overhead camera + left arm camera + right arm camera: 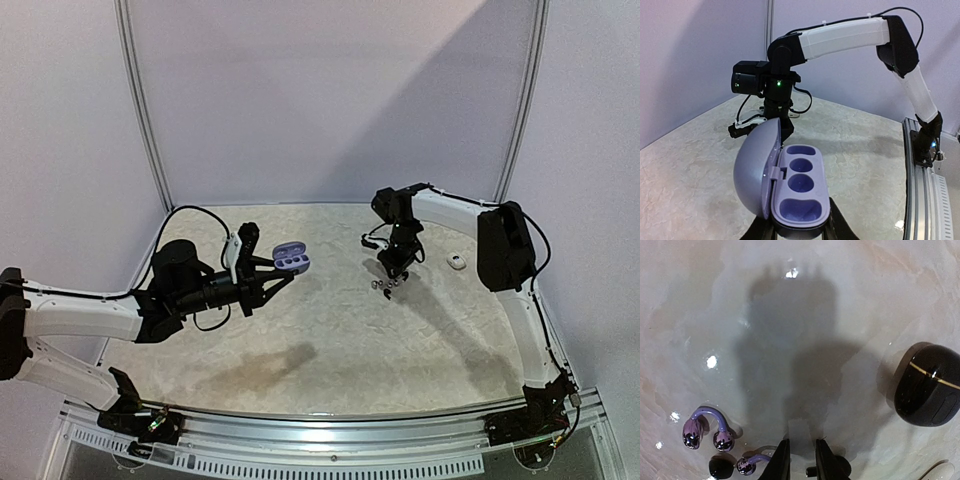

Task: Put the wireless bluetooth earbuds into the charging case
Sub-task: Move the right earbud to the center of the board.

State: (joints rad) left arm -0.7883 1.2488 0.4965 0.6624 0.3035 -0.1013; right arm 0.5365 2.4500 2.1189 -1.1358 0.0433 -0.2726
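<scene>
My left gripper [275, 272] is shut on the base of an open lilac charging case [800, 185], held above the table with its lid [756, 167] swung left and all its wells empty. My right gripper [801, 441] points down at the table, its jaws a narrow gap apart with only bare table between the tips. A lilac clip-style earbud [707, 426] lies to its left, and a second lilac earbud [747, 464] sits just beside the left finger. A black earbud [721, 467] lies further left. Another black earbud [840, 466] is partly hidden behind the right finger. From above, the earbuds [381, 286] are a small cluster.
A shut black case [930, 385] with a gold line lies right of my right gripper. A small white case [457, 262] sits further right, near the right arm's elbow. White walls enclose the table on three sides.
</scene>
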